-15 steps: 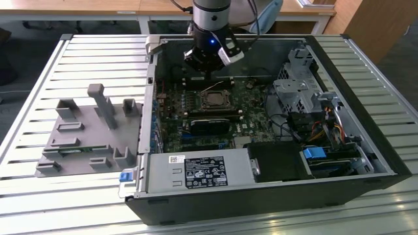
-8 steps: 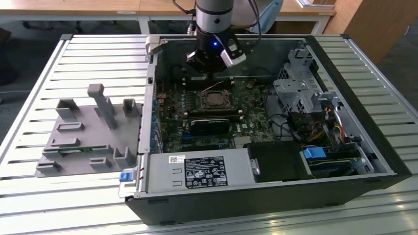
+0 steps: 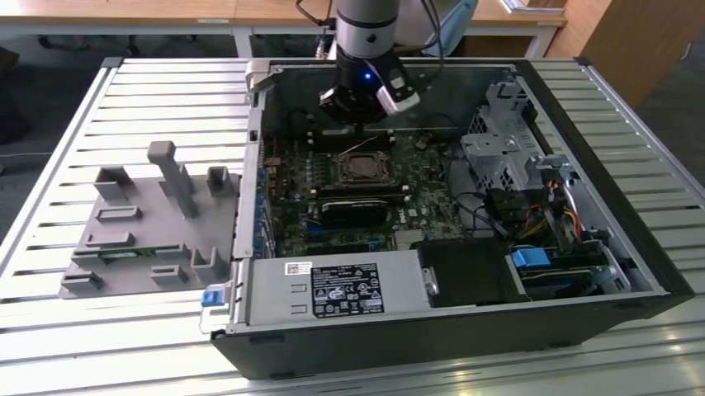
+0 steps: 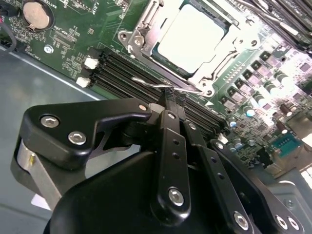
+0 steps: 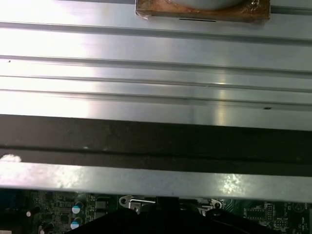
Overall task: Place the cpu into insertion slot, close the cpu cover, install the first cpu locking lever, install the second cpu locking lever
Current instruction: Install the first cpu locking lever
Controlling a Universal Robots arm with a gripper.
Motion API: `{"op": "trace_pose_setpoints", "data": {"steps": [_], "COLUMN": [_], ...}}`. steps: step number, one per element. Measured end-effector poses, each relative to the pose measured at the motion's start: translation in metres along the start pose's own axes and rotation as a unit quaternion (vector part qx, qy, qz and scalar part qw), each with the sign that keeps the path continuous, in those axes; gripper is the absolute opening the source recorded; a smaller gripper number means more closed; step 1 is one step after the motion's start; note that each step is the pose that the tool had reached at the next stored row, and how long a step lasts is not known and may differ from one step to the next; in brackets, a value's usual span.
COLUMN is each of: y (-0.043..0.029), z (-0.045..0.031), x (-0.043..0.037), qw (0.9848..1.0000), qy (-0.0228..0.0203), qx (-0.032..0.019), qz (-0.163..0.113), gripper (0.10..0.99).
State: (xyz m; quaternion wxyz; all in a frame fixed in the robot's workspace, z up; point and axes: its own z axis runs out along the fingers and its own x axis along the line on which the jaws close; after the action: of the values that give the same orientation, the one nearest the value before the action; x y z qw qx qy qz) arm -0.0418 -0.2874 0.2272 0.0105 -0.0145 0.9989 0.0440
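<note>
The cpu (image 4: 192, 36), a square chip with a pale silver top, lies in the insertion slot (image 3: 361, 169) on the green motherboard. The cpu cover (image 4: 213, 78), a silver frame, lies down around the chip. A thin wire locking lever (image 4: 148, 83) runs along the slot's edge nearest my gripper. My gripper (image 4: 170, 93) is shut, and its black fingertips touch that wire. In the exterior view my gripper (image 3: 355, 132) hangs just behind the slot, inside the open computer case.
The black computer case (image 3: 617, 272) lies open on a slatted metal table (image 3: 165, 82). Memory slots (image 4: 117, 68) run beside the socket. A black heatsink (image 3: 352, 206), a power supply (image 3: 330, 289) and drive cages (image 3: 507, 157) fill the case. A grey fixture (image 3: 144, 223) stands at the exterior view's left.
</note>
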Motion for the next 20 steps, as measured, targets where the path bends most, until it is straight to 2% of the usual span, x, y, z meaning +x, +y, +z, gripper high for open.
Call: {"op": "trace_pose_setpoints", "data": {"steps": [20], "y": [0.0008], "z": [0.0096], "x": [-0.0145], "qw": [1.0], "qy": [0.0], "qx": [0.0], "qz": [0.0], "gripper": [0.106]}}
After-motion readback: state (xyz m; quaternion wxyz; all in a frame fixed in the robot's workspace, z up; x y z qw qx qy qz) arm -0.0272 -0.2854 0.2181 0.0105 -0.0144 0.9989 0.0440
